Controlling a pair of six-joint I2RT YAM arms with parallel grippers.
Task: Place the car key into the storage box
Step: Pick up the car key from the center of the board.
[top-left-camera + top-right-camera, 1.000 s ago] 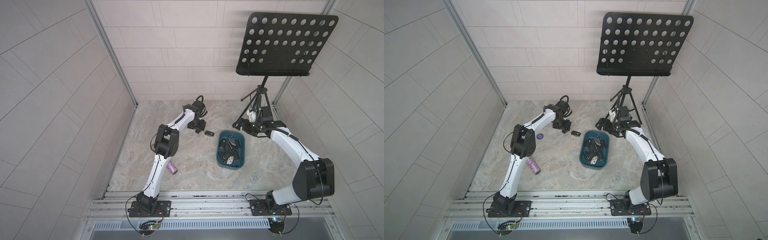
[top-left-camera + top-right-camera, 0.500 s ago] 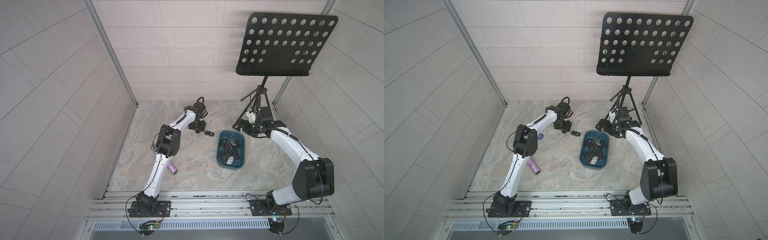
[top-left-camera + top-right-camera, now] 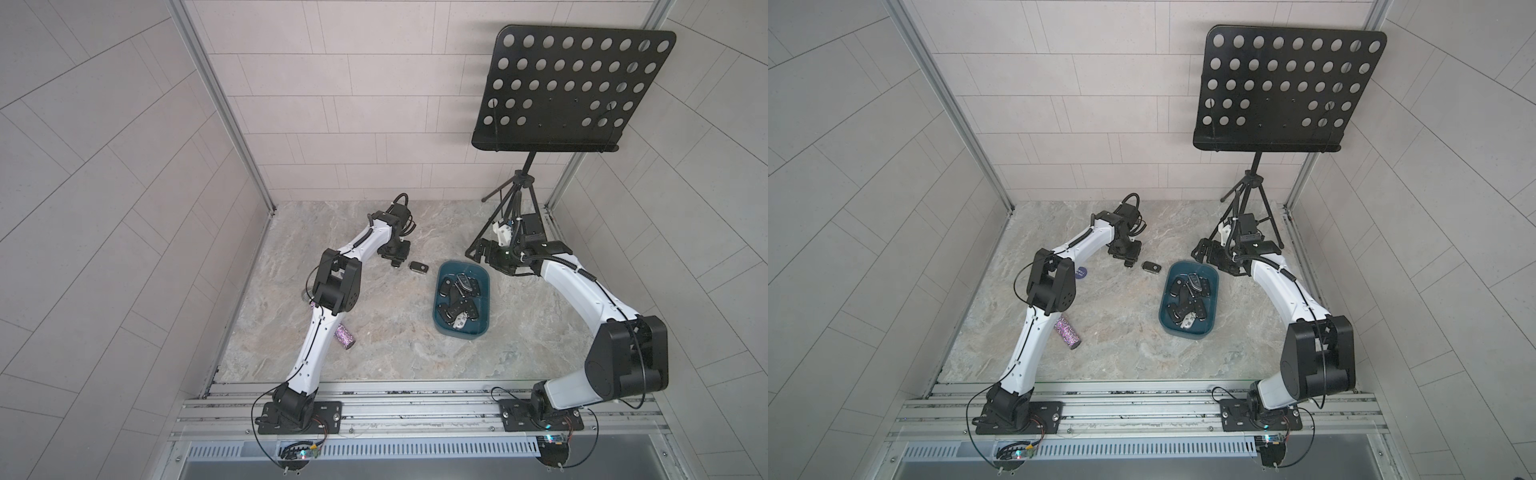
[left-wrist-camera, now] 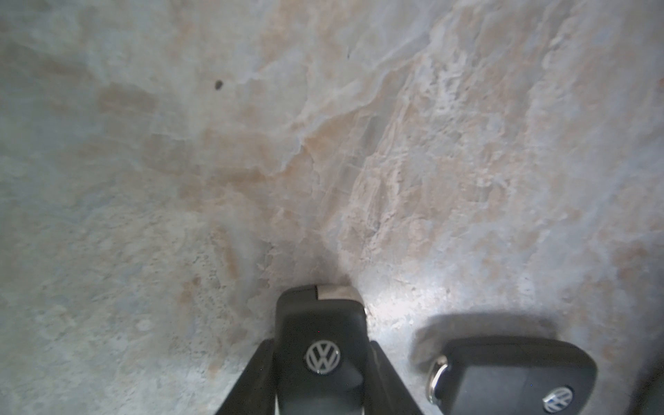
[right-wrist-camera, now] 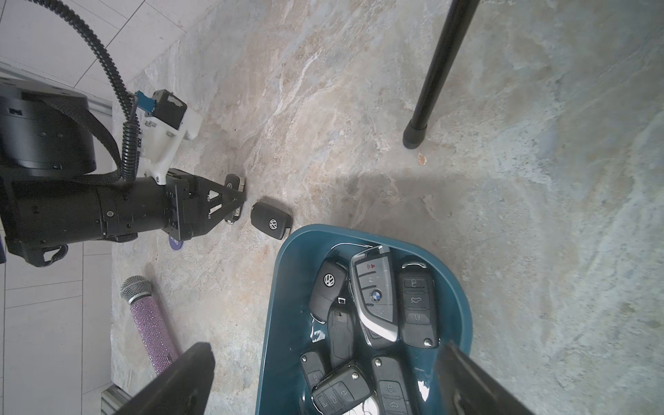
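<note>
**Ana:** Marbled stone bench, pale tiled walls all round, and straight to the action. The car key (image 4: 322, 334), a black Volkswagen fob, sits between the fingers (image 4: 253, 381) of the left gripper (image 4: 321, 345), pinched on both flanks.

**Ben:** Is it off the bench?

**Ana:** Can't tell from here. Its silver-cornered end is right down at the stone, and the gripper points straight at the surface.

**Ben:** And that other fob?

**Ana:** That's a second key (image 5: 270, 220) with the same badge. It's lying flat just beside the held one, between the left gripper and the storage box (image 5: 284, 273). It's close to the rim, but outside.

**Ben:** Talk me through the box.

**Ana:** It's dark teal with low walls and rounded corners, and it sits on the bench over towards the right arm. There's a heap of fobs inside, with a silver BMW fob (image 5: 375, 294) riding on top.

**Ben:** And the right side?

**Ana:** The right gripper (image 5: 327, 345) hangs over one end of the box with its jaws spread wide.

**Ben:** Anything further out?

**Ana:** A glittery pink microphone (image 3: 345, 337) lies by the left arm's forearm. A black music stand (image 3: 569, 87) rises in the back corner, with one leg (image 5: 434, 72) planted on the bench beyond the box.
</note>
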